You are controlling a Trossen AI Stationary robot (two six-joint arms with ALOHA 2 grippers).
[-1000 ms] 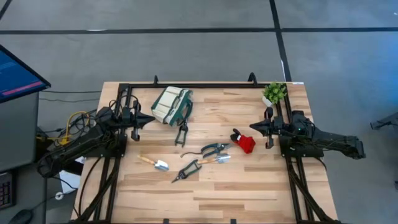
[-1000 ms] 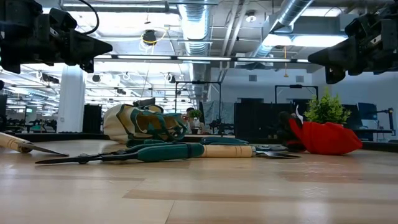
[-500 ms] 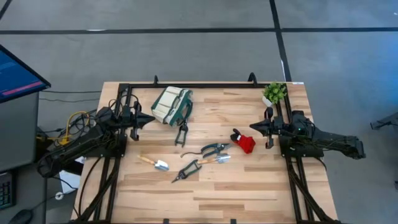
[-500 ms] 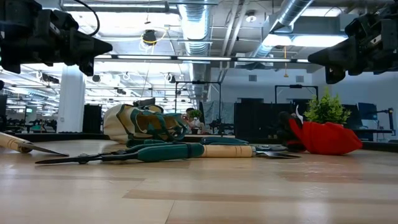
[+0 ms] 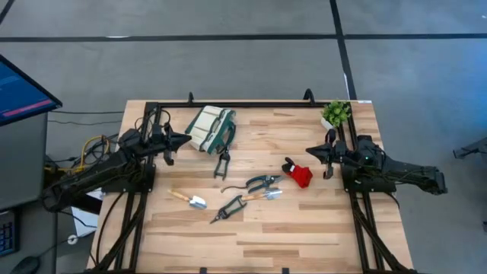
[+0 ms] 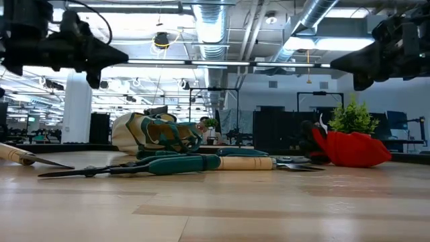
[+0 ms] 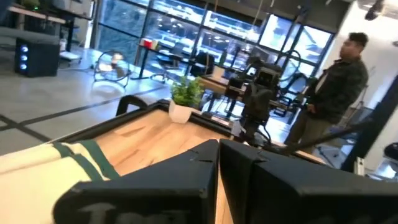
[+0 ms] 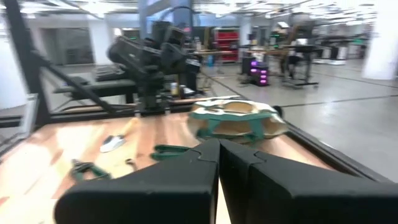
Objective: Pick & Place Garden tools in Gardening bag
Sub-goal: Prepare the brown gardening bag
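Between my two arms, the garden tools lie scattered across the middle of the surface (image 5: 304,236), while the gardening bag (image 5: 211,128) lies on its side toward the far edge. My left gripper (image 5: 183,139), jaws pressed together and empty, hovers just beside the bag. My right gripper (image 5: 310,152), jaws likewise shut, points level toward the bag, above and past the red-and-black piece (image 5: 298,174) close by. I judge the right arm nearer that piece; the trowel (image 5: 190,199) lies closer to the left.

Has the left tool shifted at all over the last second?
Yes. In the high view the left tool, shut and empty, has moved toward the gardening bag, narrowing the gap to it.
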